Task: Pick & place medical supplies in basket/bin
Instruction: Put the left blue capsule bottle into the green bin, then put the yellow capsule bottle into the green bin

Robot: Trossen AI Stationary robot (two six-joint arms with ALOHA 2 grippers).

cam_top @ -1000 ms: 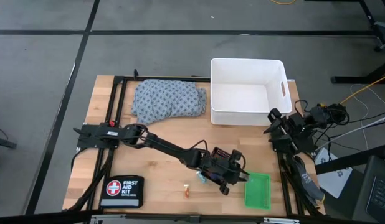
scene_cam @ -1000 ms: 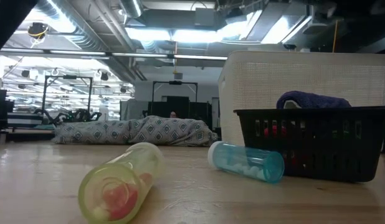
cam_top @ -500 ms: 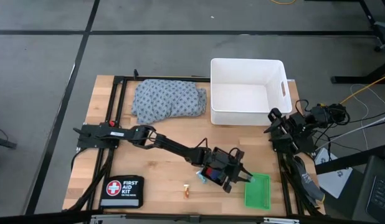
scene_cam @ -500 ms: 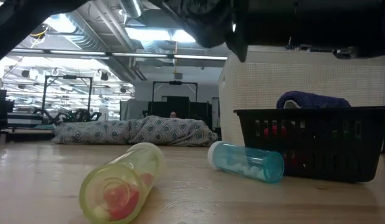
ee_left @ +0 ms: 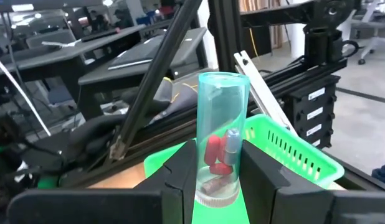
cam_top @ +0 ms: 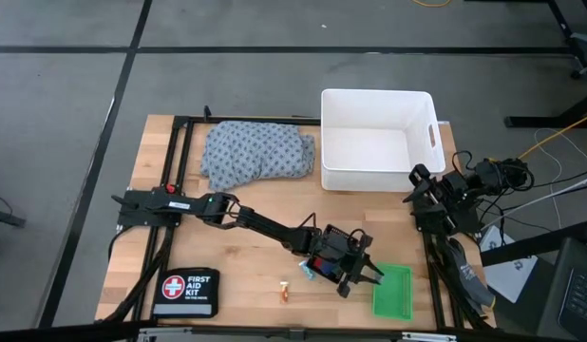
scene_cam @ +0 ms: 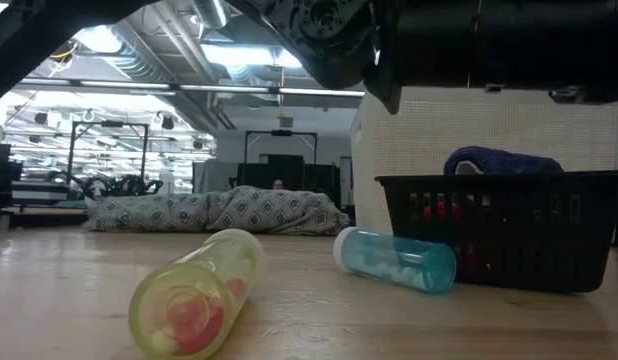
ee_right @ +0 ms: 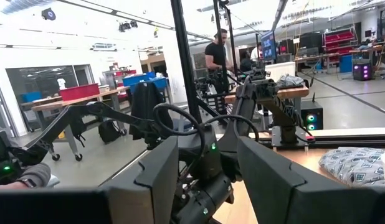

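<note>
My left gripper [cam_top: 366,275] reaches across the table's near side and is shut on a clear vial [ee_left: 221,130] holding red capsules, above the green tray [cam_top: 392,292]. The black mesh tray [scene_cam: 499,235] stands beside it, with red things and a dark blue bundle inside; my left arm hides most of it in the high view. A yellow-green vial [scene_cam: 194,295] and a blue vial [scene_cam: 397,260] lie on their sides on the table. The dotted cloth [cam_top: 257,154] lies heaped by the far edge, next to the white tub [cam_top: 377,93]. My right gripper [cam_top: 415,190] waits open at the table's right edge. My left gripper pinches the clear vial between its two fingers [ee_left: 180,180] near the vial's capped end [ee_left: 215,198]. The rest of the vial sticks out forward past the fingertips. It is lifted clear, above the green tray's rim [ee_left: 292,155].
A black FIRST AID KIT pouch [cam_top: 186,291] lies at the table's near left corner. The black frame rails run along the table's left and right edges. Bare wood lies between the cloth and the pouch.
My left arm has come down into the low view from above, keeping the vial between its fingers over the near right part of the table by the green tray. The vials on the table have stayed put.
</note>
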